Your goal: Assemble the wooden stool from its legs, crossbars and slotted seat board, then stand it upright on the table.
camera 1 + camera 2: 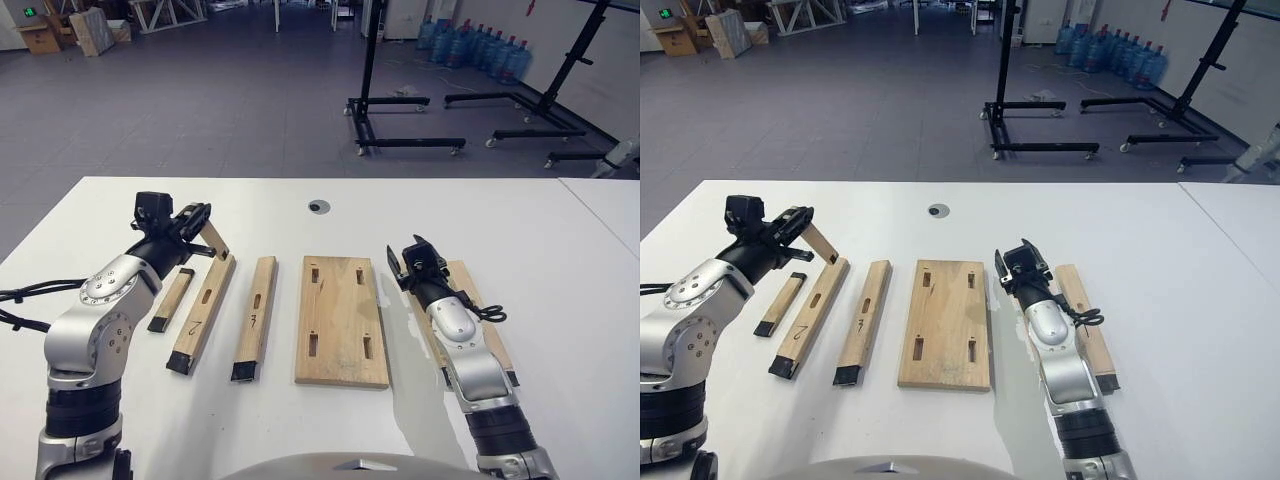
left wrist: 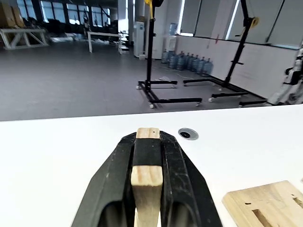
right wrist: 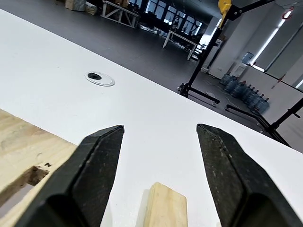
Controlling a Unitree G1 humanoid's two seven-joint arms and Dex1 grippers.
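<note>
Beyond my white surface [image 1: 500, 220] a grey floor [image 1: 200, 100] stretches back, with black wheeled stands [image 1: 410, 143] and blue water jugs [image 1: 490, 50] by the wall.

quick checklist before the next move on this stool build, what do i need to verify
1. Grip: ok. The left gripper has its jaws shut on the held crossbar, which is tilted.
2. Clearance between that piece's lower end and the numbered leg under it: cannot tell.
3. Ready to grasp: ok. The right gripper has its jaws open over the end of the right leg.
4. Access to the seat board: ok. It lies flat between the arms, slots up, with nothing on it.
5. Spare parts: ok. The second leg and the short crossbar lie flat and apart.
</note>
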